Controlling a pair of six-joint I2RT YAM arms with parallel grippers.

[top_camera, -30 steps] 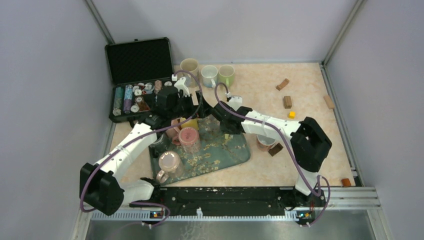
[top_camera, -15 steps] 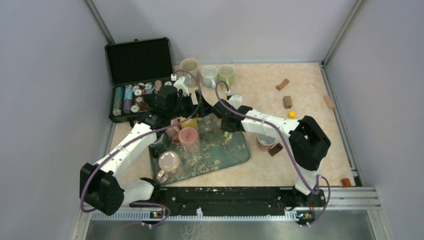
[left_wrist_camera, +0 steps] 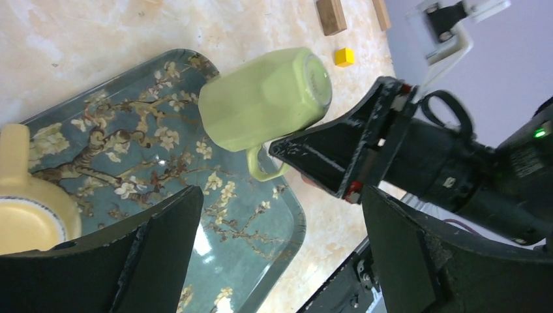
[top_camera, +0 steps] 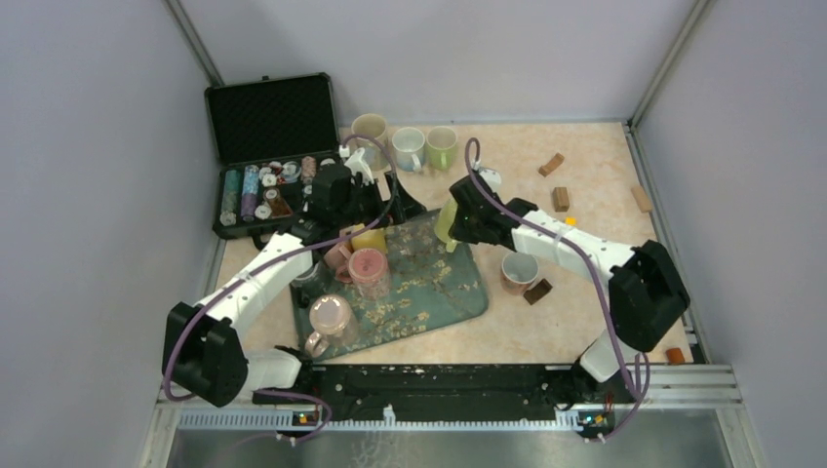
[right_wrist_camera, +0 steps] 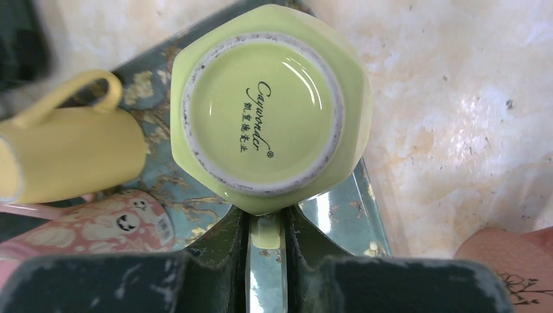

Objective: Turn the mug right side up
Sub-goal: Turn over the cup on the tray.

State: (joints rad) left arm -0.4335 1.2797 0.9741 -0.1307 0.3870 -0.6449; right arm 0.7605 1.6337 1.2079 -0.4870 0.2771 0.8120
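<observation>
The task's mug is a light green faceted mug. My right gripper is shut on its handle and holds it in the air over the far right corner of the floral tray. In the right wrist view its base faces the camera, and the handle sits between the fingers of the right gripper. In the left wrist view the mug is tilted on its side, mouth hidden. My left gripper is open and empty over the tray's far edge, left of the mug, its jaws wide apart in the left wrist view.
A yellow mug lies on its side on the tray. Two pink mugs stand upside down there. Three upright mugs stand at the back beside an open black case. A pink cup and wooden blocks lie right.
My right gripper has lifted the green mug off the tray and carried it up and to the right. My left gripper has barely moved.
</observation>
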